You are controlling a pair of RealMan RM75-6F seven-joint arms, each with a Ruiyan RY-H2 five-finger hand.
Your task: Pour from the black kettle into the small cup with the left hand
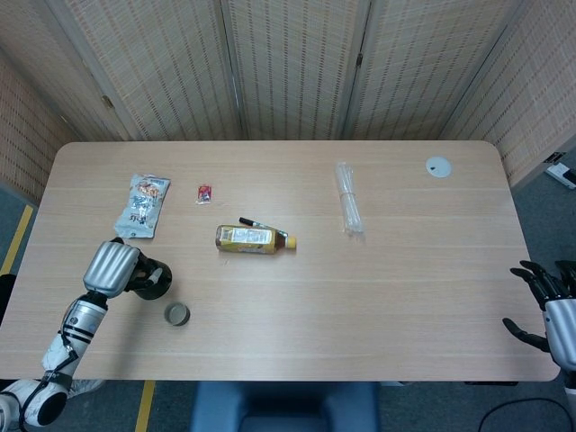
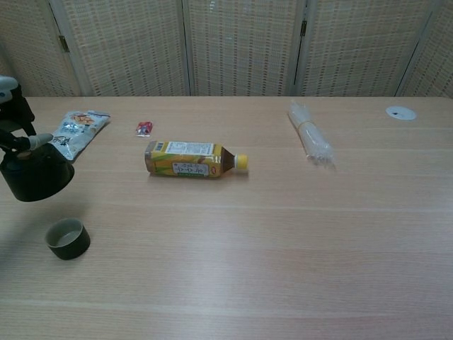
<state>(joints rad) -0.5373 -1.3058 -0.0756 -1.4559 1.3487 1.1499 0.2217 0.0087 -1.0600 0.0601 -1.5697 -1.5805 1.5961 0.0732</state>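
Note:
My left hand [image 1: 112,267] grips the black kettle [image 1: 151,279] by its handle and holds it above the table near the left front edge. In the chest view the black kettle [image 2: 35,177] hangs at the far left, with my left hand [image 2: 15,127] partly cut off by the frame. The small cup [image 1: 176,314] stands upright just right of and in front of the kettle; in the chest view the small cup [image 2: 68,239] looks empty. My right hand [image 1: 549,306] stays off the table's right front corner with its fingers spread, holding nothing.
A yellow-labelled bottle [image 1: 254,239] lies on its side mid-table with a black pen [image 1: 256,223] behind it. A snack packet [image 1: 142,205] and a small red sachet [image 1: 204,193] lie at back left. A clear plastic bundle [image 1: 348,209] and a white disc [image 1: 437,166] lie to the right.

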